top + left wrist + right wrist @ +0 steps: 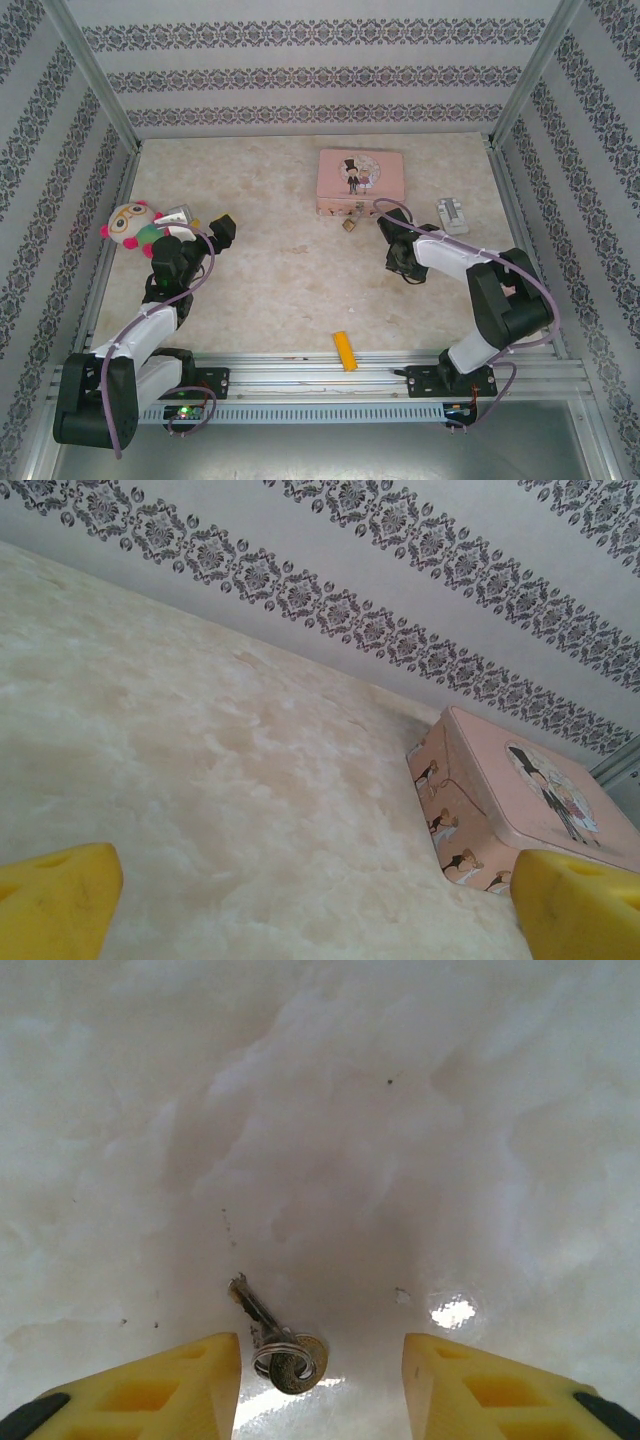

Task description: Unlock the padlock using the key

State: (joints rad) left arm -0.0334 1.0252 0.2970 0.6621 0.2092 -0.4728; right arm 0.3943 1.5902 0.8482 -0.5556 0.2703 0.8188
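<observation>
Right gripper (322, 1352) agape around key (287, 1360)

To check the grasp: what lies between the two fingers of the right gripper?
In the right wrist view, the key on its ring lies on the table between the open fingers.

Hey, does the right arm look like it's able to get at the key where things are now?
Probably yes. The key lies bare on the table right between the open fingers of the right end effector, with nothing in the way, though it lies flat and thin.
</observation>
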